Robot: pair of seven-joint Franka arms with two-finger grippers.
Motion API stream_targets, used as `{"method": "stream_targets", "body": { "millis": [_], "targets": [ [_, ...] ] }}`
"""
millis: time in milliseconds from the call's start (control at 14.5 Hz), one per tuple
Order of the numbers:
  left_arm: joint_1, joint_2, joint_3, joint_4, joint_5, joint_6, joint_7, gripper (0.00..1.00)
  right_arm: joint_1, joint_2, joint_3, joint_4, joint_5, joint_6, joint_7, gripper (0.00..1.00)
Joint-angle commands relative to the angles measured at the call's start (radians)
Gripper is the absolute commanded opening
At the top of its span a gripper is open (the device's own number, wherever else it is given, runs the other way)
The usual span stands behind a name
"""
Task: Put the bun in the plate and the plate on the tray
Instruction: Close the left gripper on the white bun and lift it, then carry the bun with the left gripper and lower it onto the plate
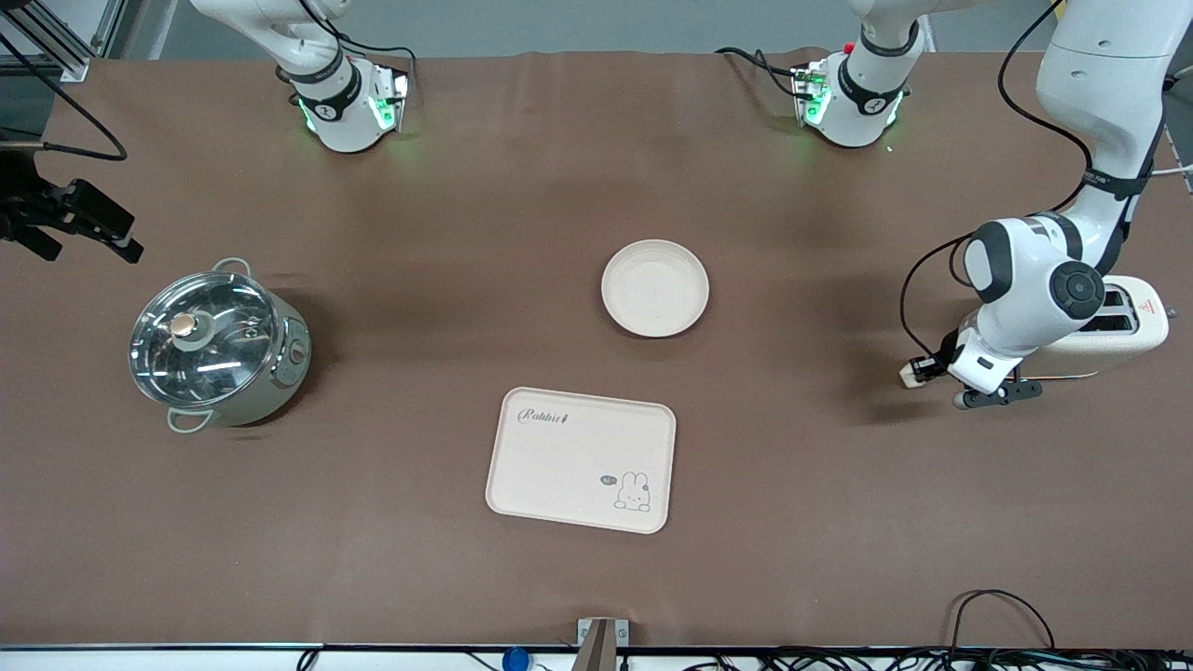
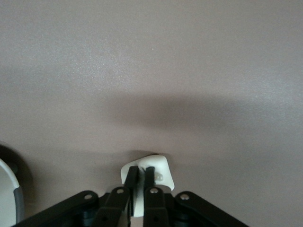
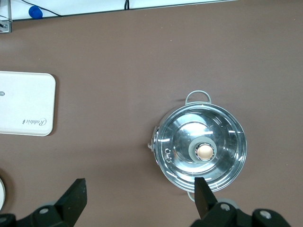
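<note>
My left gripper (image 1: 925,369) is shut on the small cream bun (image 1: 911,373), low over the table beside the toaster. In the left wrist view the fingers (image 2: 149,176) pinch the bun (image 2: 162,166), and part of it is hidden between them. The round cream plate (image 1: 655,287) sits empty mid-table. The cream Rabbit tray (image 1: 581,459) lies empty, nearer to the front camera than the plate. My right gripper (image 1: 101,228) is open and empty, up over the right arm's end of the table near the pot. Its view (image 3: 139,198) shows part of the tray (image 3: 26,104).
A cream toaster (image 1: 1123,328) stands at the left arm's end of the table, partly hidden by the left arm. A pale grey-green pot with a glass lid (image 1: 216,343) stands at the right arm's end and also shows in the right wrist view (image 3: 201,146). Cables run along the table's front edge.
</note>
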Motion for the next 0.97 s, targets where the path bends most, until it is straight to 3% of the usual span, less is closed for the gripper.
{"method": "stream_targets", "body": {
  "millis": [0, 277, 415, 691, 899],
  "targets": [
    [0.012, -0.038, -0.007, 0.001, 0.005, -0.036, 0.015, 0.00, -0.014, -0.003, 0.008, 0.000, 0.001, -0.004, 0.002, 1.00],
    [0.010, -0.097, -0.007, 0.212, -0.008, -0.430, 0.025, 0.00, -0.015, -0.003, 0.008, 0.000, 0.001, -0.004, 0.002, 1.00],
    [0.009, -0.126, -0.028, 0.234, -0.035, -0.489, 0.010, 0.00, -0.015, -0.003, 0.008, 0.000, 0.001, -0.004, 0.002, 1.00],
    [0.001, -0.220, -0.198, 0.202, -0.057, -0.552, -0.244, 0.00, -0.017, -0.003, 0.007, 0.000, 0.001, -0.004, 0.002, 1.00],
    [-0.002, -0.222, -0.341, 0.202, -0.051, -0.554, -0.478, 0.00, -0.015, -0.003, 0.005, 0.000, -0.004, -0.015, -0.007, 1.00]
  ]
}}
